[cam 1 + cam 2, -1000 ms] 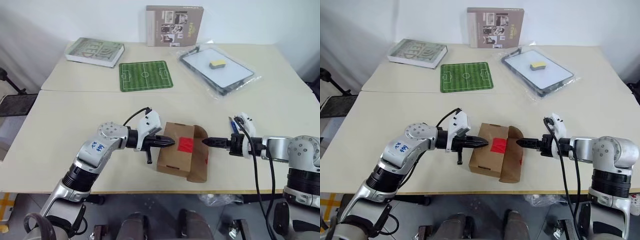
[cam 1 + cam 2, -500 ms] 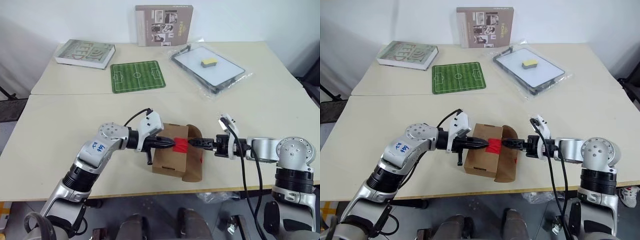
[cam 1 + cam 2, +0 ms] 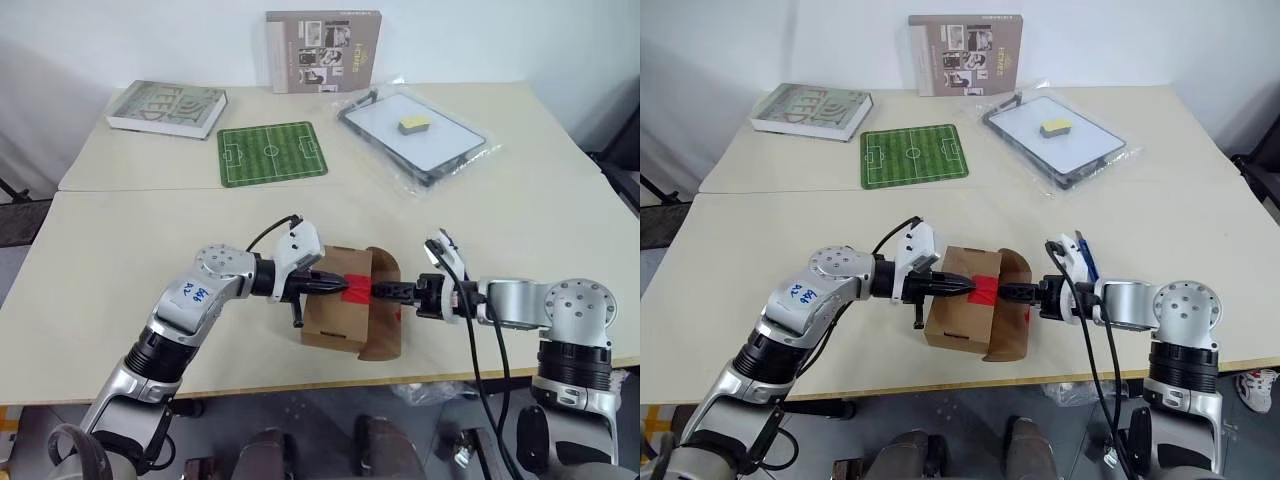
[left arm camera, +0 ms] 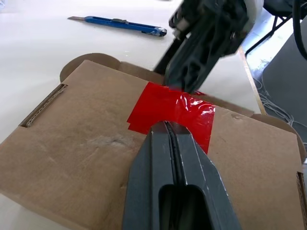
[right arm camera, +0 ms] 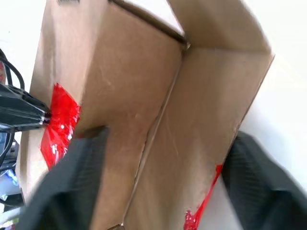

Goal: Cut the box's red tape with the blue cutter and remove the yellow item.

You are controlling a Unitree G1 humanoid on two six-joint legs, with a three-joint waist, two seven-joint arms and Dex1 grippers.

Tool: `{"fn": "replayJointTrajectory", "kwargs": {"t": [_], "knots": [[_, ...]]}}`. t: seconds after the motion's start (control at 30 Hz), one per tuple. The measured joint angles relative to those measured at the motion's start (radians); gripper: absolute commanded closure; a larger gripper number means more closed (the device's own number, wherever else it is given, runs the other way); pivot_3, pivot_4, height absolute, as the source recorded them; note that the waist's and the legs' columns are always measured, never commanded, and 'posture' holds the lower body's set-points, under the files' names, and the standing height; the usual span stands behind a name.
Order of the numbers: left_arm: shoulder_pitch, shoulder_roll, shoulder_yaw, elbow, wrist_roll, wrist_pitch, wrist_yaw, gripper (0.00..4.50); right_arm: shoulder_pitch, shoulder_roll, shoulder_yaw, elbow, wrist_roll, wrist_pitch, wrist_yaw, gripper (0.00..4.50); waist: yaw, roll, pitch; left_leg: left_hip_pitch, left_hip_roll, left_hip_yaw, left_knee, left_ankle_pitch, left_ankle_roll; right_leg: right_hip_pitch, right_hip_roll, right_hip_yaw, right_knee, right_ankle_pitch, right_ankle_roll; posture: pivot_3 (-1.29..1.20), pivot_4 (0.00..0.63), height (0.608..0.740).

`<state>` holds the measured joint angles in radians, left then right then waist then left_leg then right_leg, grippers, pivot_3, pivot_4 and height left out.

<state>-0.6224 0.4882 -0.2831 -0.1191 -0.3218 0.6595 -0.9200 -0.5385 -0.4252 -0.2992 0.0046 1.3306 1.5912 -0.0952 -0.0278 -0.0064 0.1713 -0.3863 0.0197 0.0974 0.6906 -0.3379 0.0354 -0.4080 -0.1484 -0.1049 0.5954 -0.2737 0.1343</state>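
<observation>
Cream tabletop: box (image 3: 345, 305) sits between both arms. Left gripper (image 3: 338, 287), pinched shut and empty, presses the red tape (image 3: 358, 291); right gripper (image 3: 382, 292), half-open around the flap, faces it.

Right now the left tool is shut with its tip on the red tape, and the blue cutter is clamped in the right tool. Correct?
Not quite. The left tool is shut with its tip on the red tape, but the blue cutter lies on the table beyond the box, as the left wrist view shows. The right tool holds no cutter; it reaches at the box's raised flap.
</observation>
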Motion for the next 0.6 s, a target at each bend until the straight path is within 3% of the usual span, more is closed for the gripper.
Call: {"fn": "replayJointTrajectory", "kwargs": {"t": [0.2,0.43,0.6], "knots": [[0.000,-0.001,0.000,0.000,0.000,-0.002,0.001,4.50,0.020,0.004,0.005,-0.002,0.069,0.008,-0.087,4.43,0.001,0.000,0.000,-0.001,0.000,0.000,0.000,0.000,0.000,-0.001,0.000,0.000,0.000,0.000,0.000,0.00,0.150,0.740],[0.001,-0.005,0.007,0.000,0.000,-0.010,0.001,4.50,0.036,-0.055,0.042,-0.011,0.271,-0.051,-0.257,4.47,0.005,0.003,0.002,-0.002,-0.001,0.000,0.000,0.000,0.000,-0.002,-0.001,0.000,-0.001,0.000,0.000,0.00,0.150,0.740],[0.001,-0.005,0.021,0.003,0.000,-0.013,0.002,4.50,0.040,-0.184,0.151,-0.037,0.478,-0.187,-0.398,4.47,0.024,0.004,0.002,-0.003,-0.002,0.000,0.000,0.000,0.001,-0.002,-0.001,0.000,-0.002,0.000,0.001,0.00,0.150,0.740]]}}
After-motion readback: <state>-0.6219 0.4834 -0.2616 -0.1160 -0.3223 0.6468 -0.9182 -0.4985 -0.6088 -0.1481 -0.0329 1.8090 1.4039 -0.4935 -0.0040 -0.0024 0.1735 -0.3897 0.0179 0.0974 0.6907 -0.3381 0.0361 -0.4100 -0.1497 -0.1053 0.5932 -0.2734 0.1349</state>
